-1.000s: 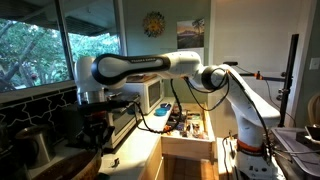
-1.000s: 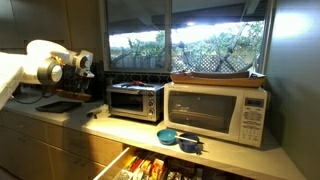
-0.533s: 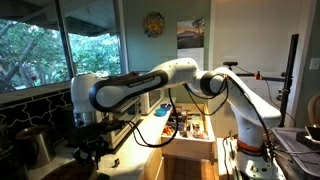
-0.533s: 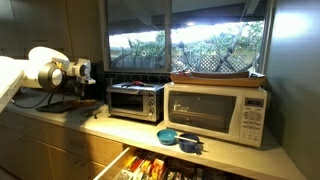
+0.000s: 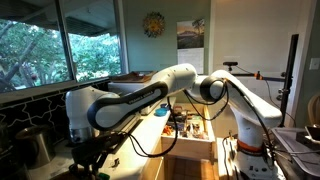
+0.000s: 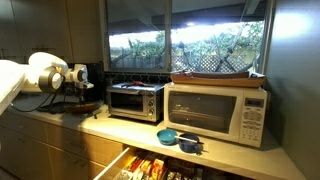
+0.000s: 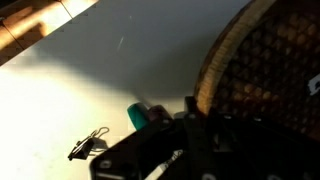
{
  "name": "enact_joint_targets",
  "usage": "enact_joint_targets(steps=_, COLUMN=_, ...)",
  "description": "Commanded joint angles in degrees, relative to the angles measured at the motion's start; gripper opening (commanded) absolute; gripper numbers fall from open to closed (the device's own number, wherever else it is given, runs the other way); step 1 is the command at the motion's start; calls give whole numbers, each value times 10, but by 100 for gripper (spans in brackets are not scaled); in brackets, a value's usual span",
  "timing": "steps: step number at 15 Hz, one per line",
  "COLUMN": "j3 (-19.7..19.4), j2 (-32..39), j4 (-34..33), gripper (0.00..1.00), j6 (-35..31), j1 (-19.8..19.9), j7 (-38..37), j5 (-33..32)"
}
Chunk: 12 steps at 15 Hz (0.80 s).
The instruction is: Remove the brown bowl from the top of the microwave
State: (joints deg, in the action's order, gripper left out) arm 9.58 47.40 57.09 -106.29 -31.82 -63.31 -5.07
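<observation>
**Brown bowl has its rim at the robot's pincer, being lowered to the desk**

In an exterior view, the wide, shallow, wooden-looking brown tray (image 6: 215,76) rests on top of the small white box-shaped microwave (image 6: 218,114). Its breadth runs along the microwave's width. The pincer (image 6: 85,78) hangs over the opposite end of the desk (image 6: 112,126), well apart from the tray. A silver steel toaster oven (image 6: 135,101) stands between them. Judged from this view, any reach to the tray must travel sideways past that oven at about the height of the microwave top.

In an exterior view from the far side, the white robot arm (image 5: 120,100) fills the foreground, and the pincer is only a dark shape low at its near end.

The wrist view shows a pale surface and a dark woven round rim (image 7: 265,70) just at the pincer. This rim belongs to the bowl. No view shows whether the pincer is spread or pressed together on it.
</observation>
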Motion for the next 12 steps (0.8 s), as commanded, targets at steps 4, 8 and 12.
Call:
enact_joint_targets(steps=4, j3=2, j2=31, j4=-38, gripper=2, j6=-3, j1=-20, j7=11, j5=-7)
enact_joint_targets(steps=8, j3=4, j2=44, j4=-54, gripper=2, j6=5, j1=-24, j7=15, j5=-2)
enact_joint_targets(steps=12, j3=10, j2=24, j4=-46, gripper=47, j6=26, j1=-24, j7=3, j5=6)
